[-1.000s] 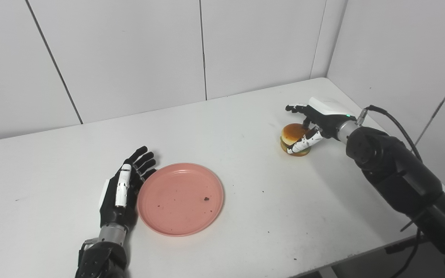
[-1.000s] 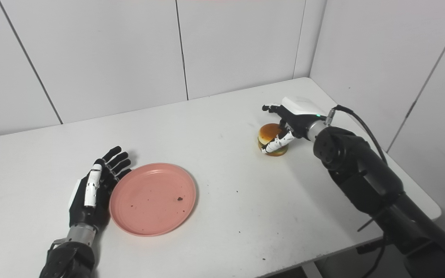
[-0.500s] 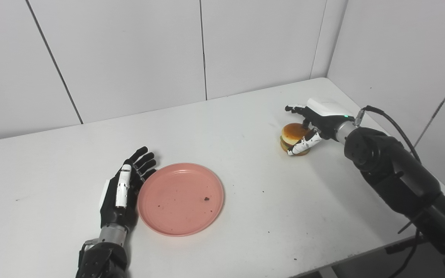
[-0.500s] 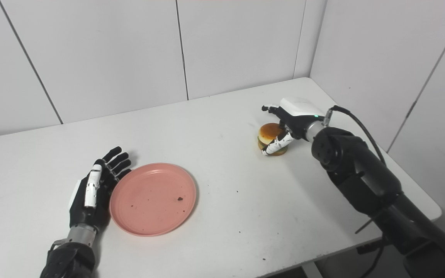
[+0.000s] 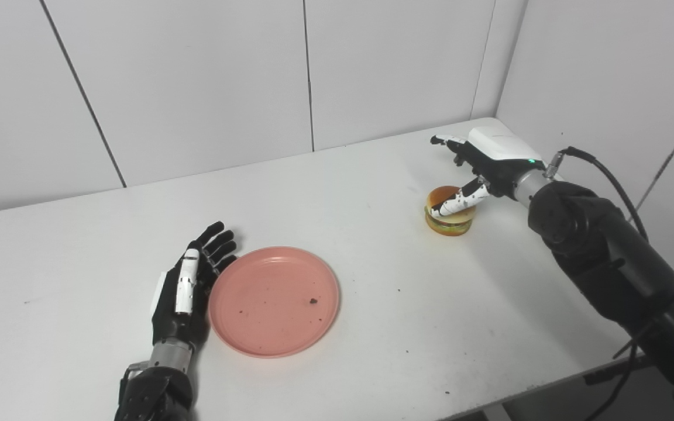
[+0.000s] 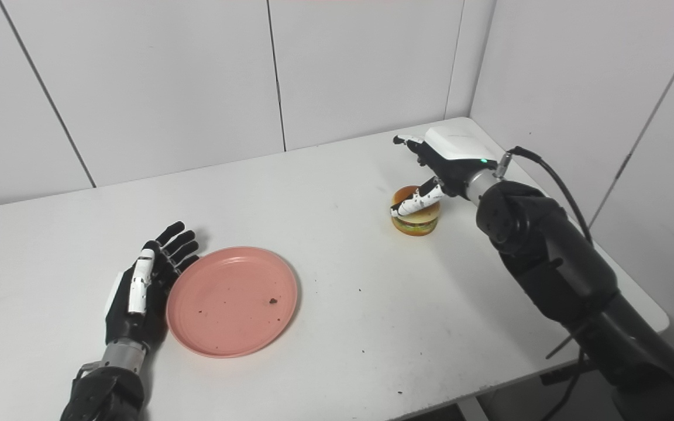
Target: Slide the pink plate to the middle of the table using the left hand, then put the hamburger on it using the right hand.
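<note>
So my right hand [image 5: 480, 169] has just come up off the hamburger [image 5: 449, 213], which isn't what I was after. Half a second ago the fingers were stretched out past the bun and now the hand sits higher, fingers spread and holding nothing, with only the thumb [image 5: 458, 203] still laid across the top of it. The hamburger is sitting on the worktop [image 5: 372, 292] over on the far right, well apart from the plate, so I reckon the grasp didn't take and I'll need to come back down and close properly before lifting. Nothing's moved on the other side: the left hand [image 5: 188, 292] lies open on its side against the left edge of the pink plate [image 5: 274, 301], touching the rim. The plate looks roughly mid-worktop to me, maybe a touch left, so I'd call the slide done. A few dark crumbs on the plate, no big deal.
</note>
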`<state>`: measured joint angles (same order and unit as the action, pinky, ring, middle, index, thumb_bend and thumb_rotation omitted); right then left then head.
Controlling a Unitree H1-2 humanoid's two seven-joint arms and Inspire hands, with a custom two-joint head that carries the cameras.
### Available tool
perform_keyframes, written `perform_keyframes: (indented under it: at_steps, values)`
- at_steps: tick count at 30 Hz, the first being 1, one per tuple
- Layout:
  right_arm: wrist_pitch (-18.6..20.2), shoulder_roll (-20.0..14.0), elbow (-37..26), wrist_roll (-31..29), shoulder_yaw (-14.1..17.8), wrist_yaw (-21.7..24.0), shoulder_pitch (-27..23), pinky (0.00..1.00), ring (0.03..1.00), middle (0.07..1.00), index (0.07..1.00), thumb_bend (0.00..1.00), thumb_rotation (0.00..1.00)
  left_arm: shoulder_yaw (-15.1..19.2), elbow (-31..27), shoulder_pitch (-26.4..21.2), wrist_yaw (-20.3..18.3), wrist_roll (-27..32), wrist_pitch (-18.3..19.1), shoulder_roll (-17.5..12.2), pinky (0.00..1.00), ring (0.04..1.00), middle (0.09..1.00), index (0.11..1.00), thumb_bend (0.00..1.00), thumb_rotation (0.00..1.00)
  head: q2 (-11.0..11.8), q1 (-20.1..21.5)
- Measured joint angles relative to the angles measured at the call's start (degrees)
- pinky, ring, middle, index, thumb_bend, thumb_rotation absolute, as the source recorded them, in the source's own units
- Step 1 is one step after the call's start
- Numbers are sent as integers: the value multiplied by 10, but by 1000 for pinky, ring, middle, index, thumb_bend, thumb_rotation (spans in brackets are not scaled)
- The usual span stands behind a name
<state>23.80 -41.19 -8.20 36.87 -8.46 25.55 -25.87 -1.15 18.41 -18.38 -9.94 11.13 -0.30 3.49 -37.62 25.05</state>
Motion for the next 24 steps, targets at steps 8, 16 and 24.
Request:
perform_keyframes:
  at_steps: [8, 16, 24]
  values:
    - [3, 2, 13, 6, 8, 6, 0, 678, 802, 884, 875, 935, 349, 1, -1, 0, 0, 0, 1, 0, 805, 829, 813, 780, 262, 956, -3, -1]
    - [-21, 11, 108, 2, -5, -11, 0, 721, 827, 871, 864, 915, 316, 1, -4, 0, 0, 0, 8, 0, 807, 828, 812, 776, 265, 952, -4, -1]
    - [-43, 19, 153, -7, -16, -26, -2, 730, 844, 883, 884, 926, 328, 1, -9, 2, 0, 0, 12, 0, 810, 828, 811, 776, 263, 946, -6, -3]
